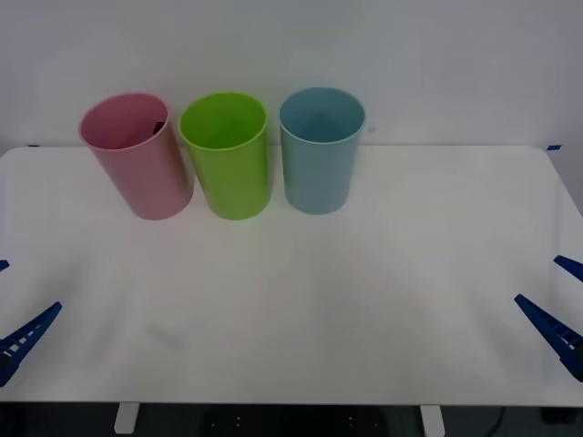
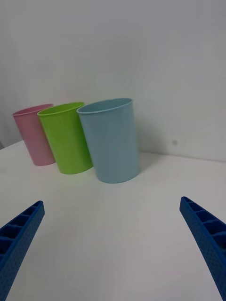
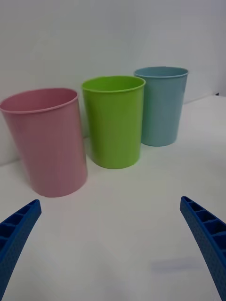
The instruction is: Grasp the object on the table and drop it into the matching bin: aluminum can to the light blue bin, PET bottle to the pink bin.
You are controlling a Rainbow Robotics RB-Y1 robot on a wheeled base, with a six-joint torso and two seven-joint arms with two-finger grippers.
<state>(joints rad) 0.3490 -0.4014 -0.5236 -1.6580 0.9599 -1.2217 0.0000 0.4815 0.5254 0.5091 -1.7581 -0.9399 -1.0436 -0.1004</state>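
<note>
Grippers sit raised at the near edge of the table [image 1: 383,273], one at each side — the left gripper [image 1: 18,314] at the left margin, the right gripper [image 1: 557,308] at the right, both spread wide and holding nothing. In each wrist view the blue ribbed fingers [image 3: 207,235] stand far apart at the corners, white tabletop between them. Beyond, three tubs stand in a row near the far edge: the pink bin [image 1: 138,157] on the left, a lime green tub [image 1: 227,155] just beside it, the light blue bin [image 1: 320,150] on the right. From above, the front view looks into the pink bin, where a dark bit — apparently the PET bottle [image 1: 158,127] — shows at the rim; the wrist views see the tubs from the side, their insides mostly hidden.
</note>
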